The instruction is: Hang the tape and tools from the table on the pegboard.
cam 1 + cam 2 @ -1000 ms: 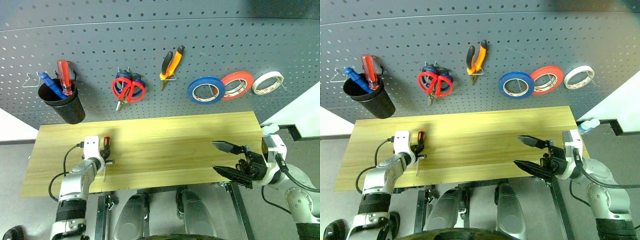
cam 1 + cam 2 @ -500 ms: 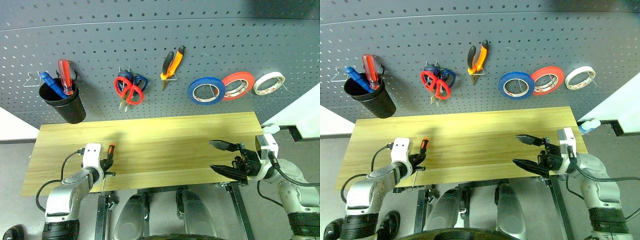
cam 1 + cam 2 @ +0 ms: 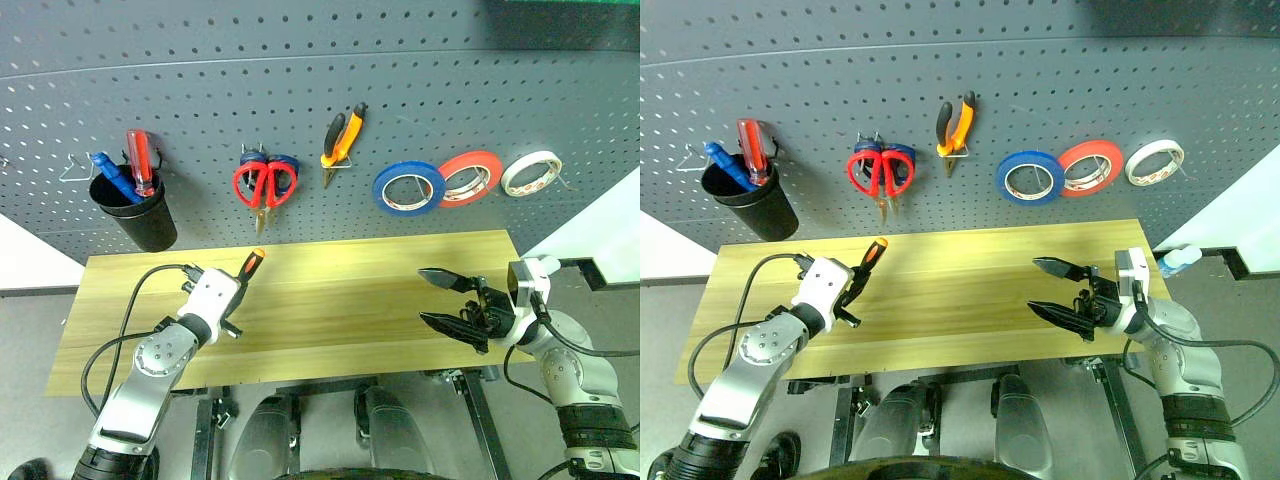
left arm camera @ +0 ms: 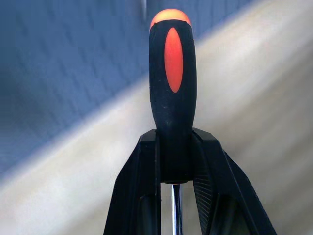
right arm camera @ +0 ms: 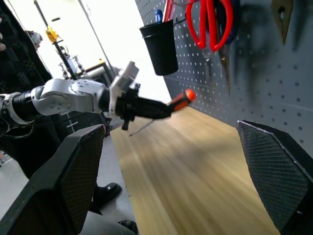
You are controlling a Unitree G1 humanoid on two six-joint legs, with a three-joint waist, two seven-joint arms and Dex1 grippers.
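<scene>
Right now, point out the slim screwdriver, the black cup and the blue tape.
Screwdriver (image 4: 172, 93): left wrist view, black-and-orange handle.
Black cup (image 3: 148, 222): left eye view, outer wall.
Blue tape (image 3: 386, 190): left eye view, left of the ring.

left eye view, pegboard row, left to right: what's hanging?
Black cup → red scissors → pliers → blue tape → red-orange tape → white tape.

Both arms are silver-grey metal with rounded joint housings and black bands near the elbows. Each ends in a white boxy wrist block carrying the left gripper (image 3: 237, 283) and the right gripper (image 3: 436, 297), each with two black pointed fingers with cross-hatched pads. Black cables loop loosely along both forearms.
</scene>
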